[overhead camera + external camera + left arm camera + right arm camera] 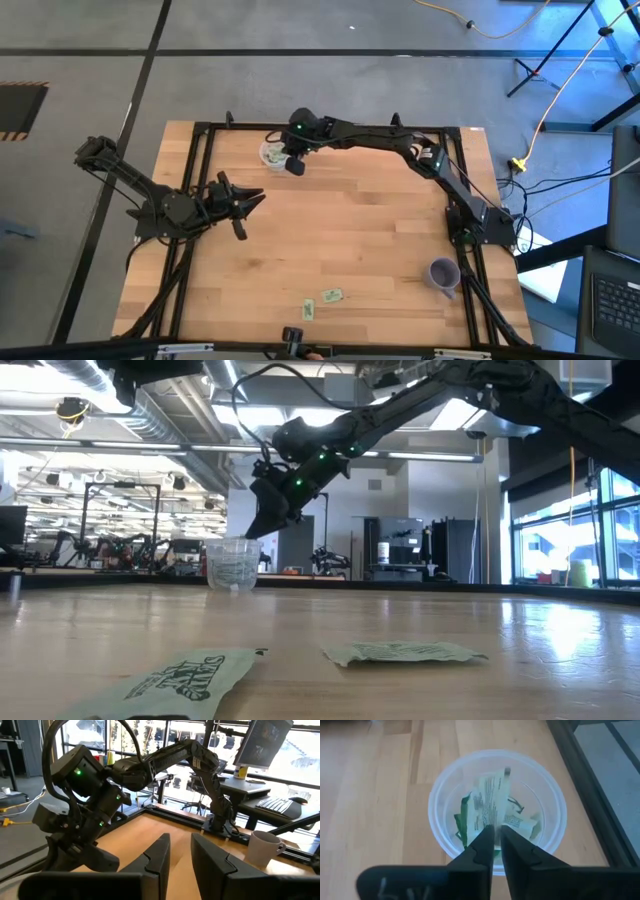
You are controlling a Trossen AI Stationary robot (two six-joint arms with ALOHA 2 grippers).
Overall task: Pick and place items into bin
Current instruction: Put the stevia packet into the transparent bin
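Hovering directly above the small clear, faintly pinkish round plastic cup (272,153), at the far edge of the pale wooden tabletop (350,240): the right tool (293,162), on an arm stretched across from the right side. Seen level from the tabletop, poised just above and beside the cup's open rim (232,565), not touching the wall.

Looking down past the right tool (496,832) into the cup (435,795): one pale green-and-white printed flat rectangular packet (492,800) standing nearly upright inside, its near end running right up to the tool's tip. Cannot tell whether gripped or already let go. Lying lower in the cup, more packets: a white one (520,822) to one side and a darker green one (462,820) to the other, both against the wall.

Resting flat near the front edge of the tabletop, well apart from the cup and from both tools: two further pale green packets (331,295) (309,309), close together, printed sides up (165,682) (405,652).

Waiting over the left part of the tabletop: the left tool (248,200), slightly open and holding nothing (180,855), pointed toward the middle.

Standing alone near the front right corner: a white opaque mug (443,273).
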